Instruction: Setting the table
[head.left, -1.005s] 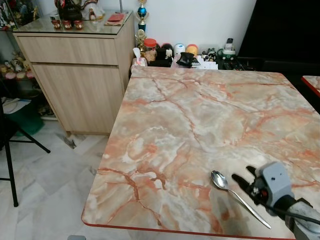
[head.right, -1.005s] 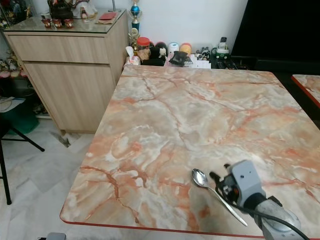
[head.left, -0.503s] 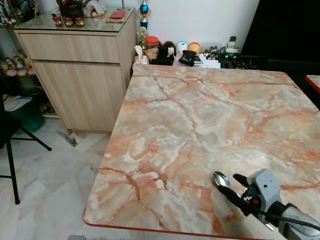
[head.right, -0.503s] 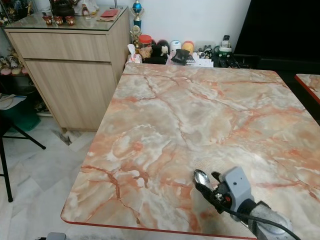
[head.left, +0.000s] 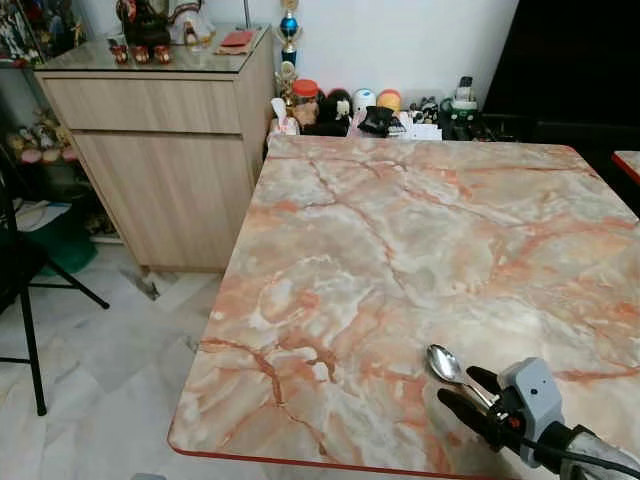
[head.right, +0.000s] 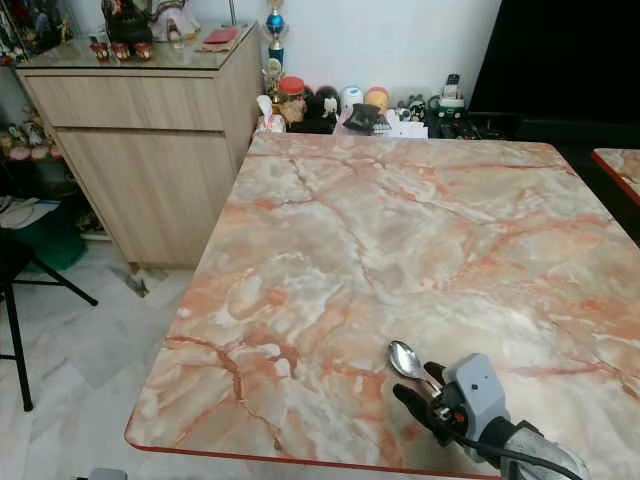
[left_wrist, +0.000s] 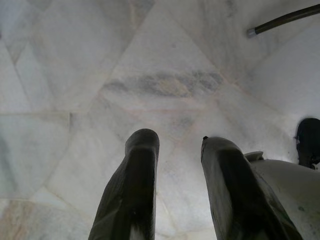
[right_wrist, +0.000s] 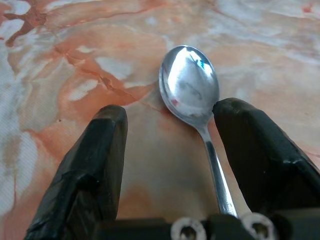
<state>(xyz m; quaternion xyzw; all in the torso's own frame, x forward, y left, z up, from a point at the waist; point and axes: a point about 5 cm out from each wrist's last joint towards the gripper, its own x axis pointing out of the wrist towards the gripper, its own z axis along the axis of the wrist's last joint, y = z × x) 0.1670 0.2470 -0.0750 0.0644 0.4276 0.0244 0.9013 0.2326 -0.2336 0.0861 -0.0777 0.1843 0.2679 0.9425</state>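
Straddling the spoon (right_wrist: 189, 82), our right gripper (head.left: 468, 392) stands wide, unclosed, near the desk's (head.left: 400, 240) front edge. We judge the spoon light, stiff and slippery; its thin handle suits gripping. Our left gripper (left_wrist: 175, 165) hangs idle, fingers parted.

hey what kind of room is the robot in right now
Most likely a dining area in a home. A large marble-patterned table holds a spoon, a wooden sideboard with ornaments on top stands beside it, and jars and small household items line the wall behind.
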